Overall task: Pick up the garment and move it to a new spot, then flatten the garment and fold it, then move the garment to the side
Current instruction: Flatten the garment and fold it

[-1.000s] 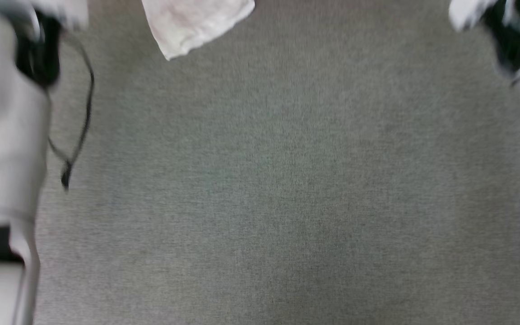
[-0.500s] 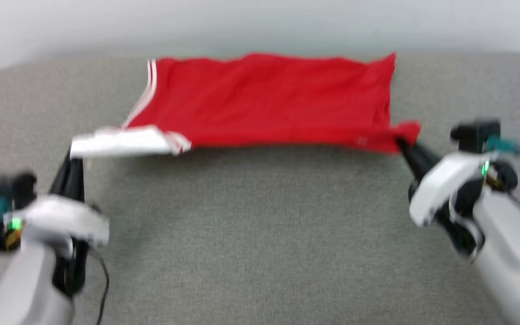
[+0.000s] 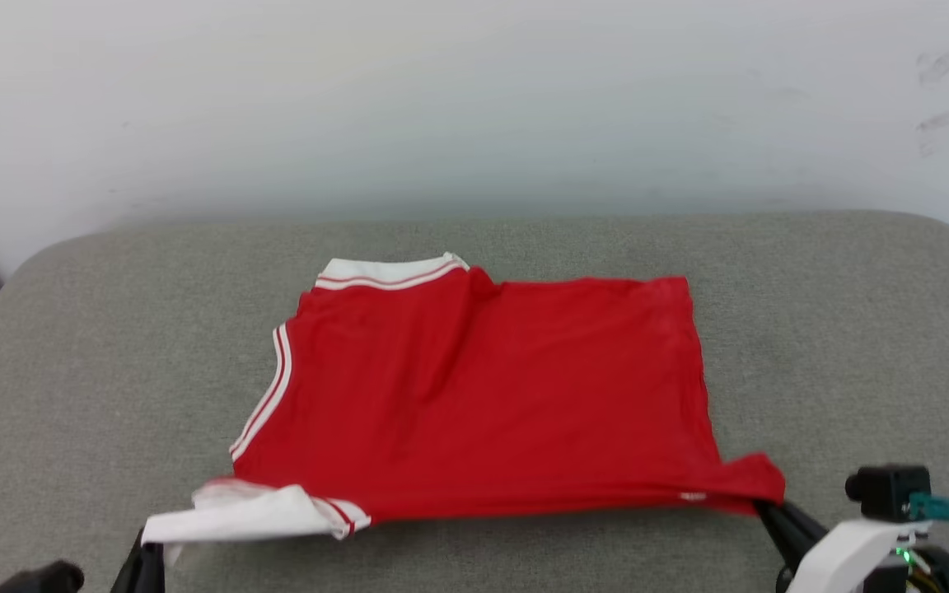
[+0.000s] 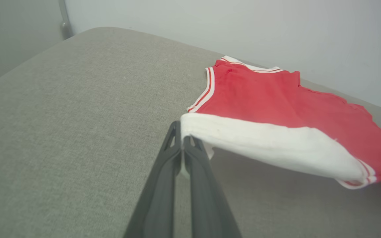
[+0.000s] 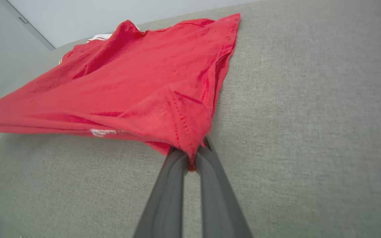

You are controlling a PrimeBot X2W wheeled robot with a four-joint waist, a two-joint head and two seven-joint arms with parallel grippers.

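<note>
Garment (image 3: pixel 483 395): red jersey shirt, spread out near the middle of the worktop (image 3: pixel 71 346); far part laid on the surface, near edge stretched between the two hands and lifted clear of it.
White panel (image 4: pixel 270 145): found at the garment's near-left corner, folded over and raised; a shadow is cast beneath it.
Striped trim (image 3: pixel 264 403): red-and-white, run along the left armhole edge; a second striped white band is seen at the far edge.
Left hand (image 4: pixel 181 135): fingers brought tightly together, the tip of the white panel pinched between them.
Right hand (image 5: pixel 193 155): fingers clamped together on the near-right red corner, cloth bunched at the fingertips.
Worktop: covered in grey woven fabric, with rounded far corners.
Wall (image 3: pixel 474 99): pale and plain, faintly scuffed at the upper right, set directly behind the worktop.
</note>
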